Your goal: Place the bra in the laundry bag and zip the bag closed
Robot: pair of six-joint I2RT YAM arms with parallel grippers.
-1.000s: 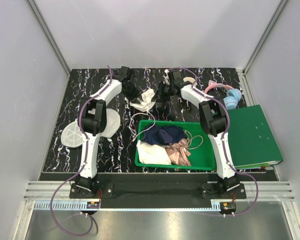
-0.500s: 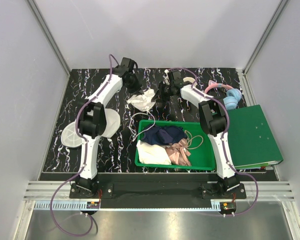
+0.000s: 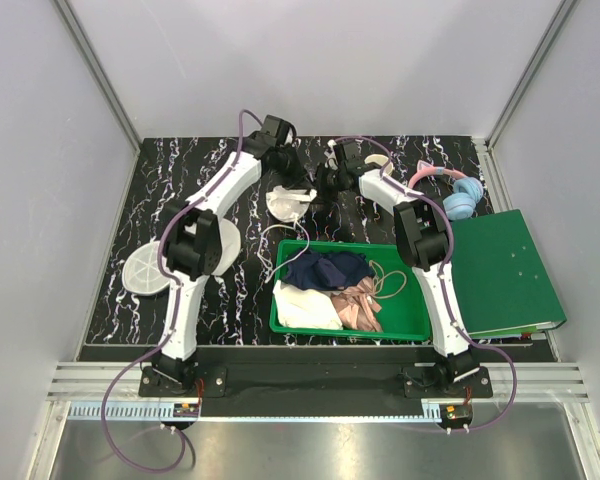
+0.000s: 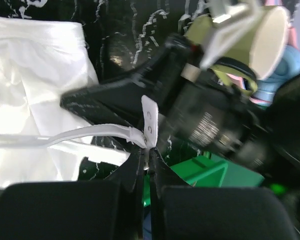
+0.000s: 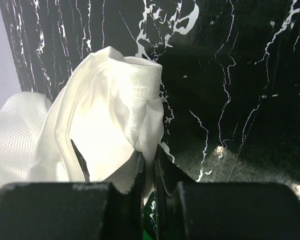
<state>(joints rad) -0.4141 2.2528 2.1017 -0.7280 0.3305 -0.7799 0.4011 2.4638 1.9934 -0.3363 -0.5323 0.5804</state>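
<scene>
Two grippers share the cream-white bra (image 3: 286, 202), bunched between them over the far middle of the black marbled table (image 3: 180, 175), at 12 o'clock from the green tray (image 3: 412, 328). Whether its lower folds touch the tabletop cannot be told. The left gripper (image 4: 149, 150) is clamped on the tip of a thin strap (image 4: 90, 134), right at its hook tab. The right gripper (image 5: 149, 159) is pinched on a stitched fabric edge of the bra, the cloth draping away toward 10 o'clock in its wrist view.

The laundry bag (image 3: 140, 272) lies opened flat, well apart at 8 o'clock from the bra, near the table's left edge, one mesh half partly hidden under the left arm.

In the tray lie a navy garment (image 3: 325, 268), a flat cream cloth (image 3: 305, 308) and a pink-beige satin garment (image 3: 358, 306). A yellow mug (image 4: 240, 42) sits at 2 o'clock from the bra, pink-and-blue headphones (image 3: 458, 195) at 3 o'clock, and a green binder (image 3: 505, 270) at 3 o'clock from the tray.
</scene>
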